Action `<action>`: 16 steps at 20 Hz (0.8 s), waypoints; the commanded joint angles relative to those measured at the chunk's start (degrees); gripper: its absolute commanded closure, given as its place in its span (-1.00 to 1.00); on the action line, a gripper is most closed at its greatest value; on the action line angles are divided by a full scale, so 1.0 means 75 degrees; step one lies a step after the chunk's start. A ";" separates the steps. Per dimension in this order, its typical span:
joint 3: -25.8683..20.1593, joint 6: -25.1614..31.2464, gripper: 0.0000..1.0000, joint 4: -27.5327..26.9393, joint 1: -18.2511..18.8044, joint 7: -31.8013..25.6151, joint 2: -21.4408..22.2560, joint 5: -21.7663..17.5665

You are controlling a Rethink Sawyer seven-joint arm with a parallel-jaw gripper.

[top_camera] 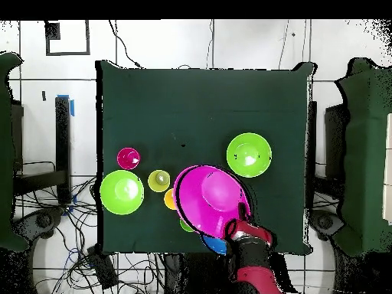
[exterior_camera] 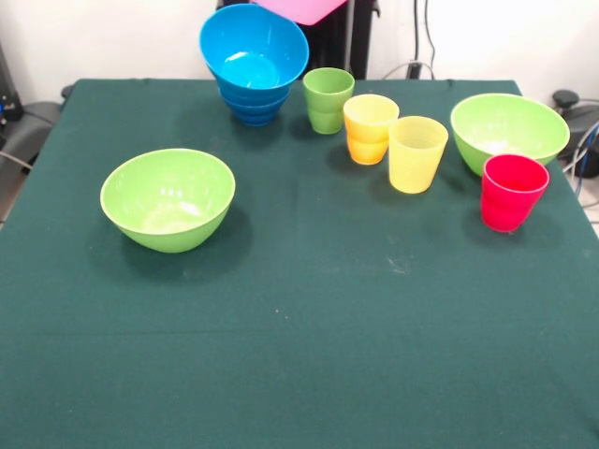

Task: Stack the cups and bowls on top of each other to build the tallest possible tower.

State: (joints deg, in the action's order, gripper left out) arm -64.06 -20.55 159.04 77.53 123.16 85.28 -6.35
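My gripper [top_camera: 238,225] is shut on the rim of the large pink bowl [top_camera: 209,197] and holds it high above the table's robot side. In the front view only the bowl's lower edge [exterior_camera: 299,8] shows, at the top. Just below it stands the tower [exterior_camera: 253,61] of nested blue bowls, which shows only as a blue sliver [top_camera: 215,245] from overhead. The green cup [exterior_camera: 328,99], orange cup [exterior_camera: 369,128], yellow cup [exterior_camera: 416,152] and red cup [exterior_camera: 512,192] stand upright in a row. One lime bowl [exterior_camera: 168,198] sits alone, the other [exterior_camera: 508,129] behind the red cup.
The dark green table [exterior_camera: 299,327] fills the front view. The robot's black pedestal [exterior_camera: 342,37] stands behind the tower. From overhead, the pink bowl covers part of the orange cup [top_camera: 168,200] and the green cup [top_camera: 186,226]. Cables lie on the floor round the table.
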 commanded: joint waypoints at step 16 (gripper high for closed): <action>-0.0511 0.1271 1.00 0.1972 0.0005 0.0294 0.0323 -0.0936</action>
State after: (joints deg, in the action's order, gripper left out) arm -65.59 -20.55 159.07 78.23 123.16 89.65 -6.38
